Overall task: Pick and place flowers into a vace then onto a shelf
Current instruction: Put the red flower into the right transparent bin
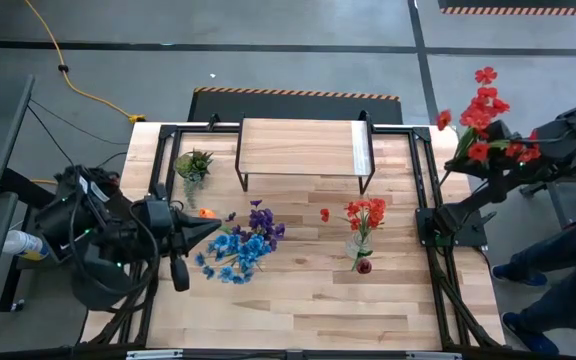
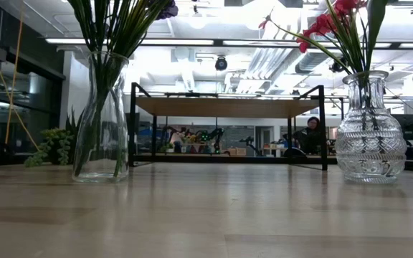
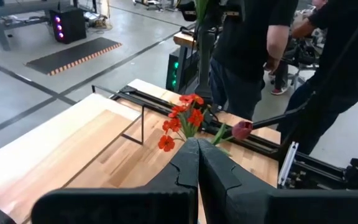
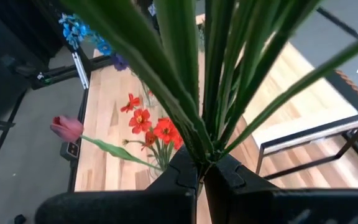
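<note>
A spray of red flowers (image 1: 483,108) is held in the air past the table's right edge by my right gripper (image 1: 483,155), which is shut on its green stems (image 4: 197,93). On the table, a plain glass vase (image 2: 100,118) holds blue and purple flowers (image 1: 240,245). A cut-glass vase (image 2: 370,129) holds red flowers (image 1: 365,215) and a leaning dark pink tulip (image 4: 67,127). My left gripper (image 1: 203,228) is slightly open and empty, just left of the blue flowers. An orange bloom (image 1: 206,212) lies beside its tip. The shelf (image 1: 303,150) stands at the far edge. My right gripper pinches a bundle of several green stems at their lower end (image 4: 202,155) between its two fingers (image 4: 182,168). The stems and leaves fan out away from the fingers. The spray is lifted clear, over the table's right edge.
A small spiky green plant (image 1: 193,163) stands left of the shelf. A red bloom (image 1: 324,214) from the cut-glass vase leans out between the two vases. Black frame rails (image 1: 426,190) run along the table's sides. People stand beyond the right side (image 3: 253,56). The near half of the tabletop (image 1: 298,310) is bare wood.
</note>
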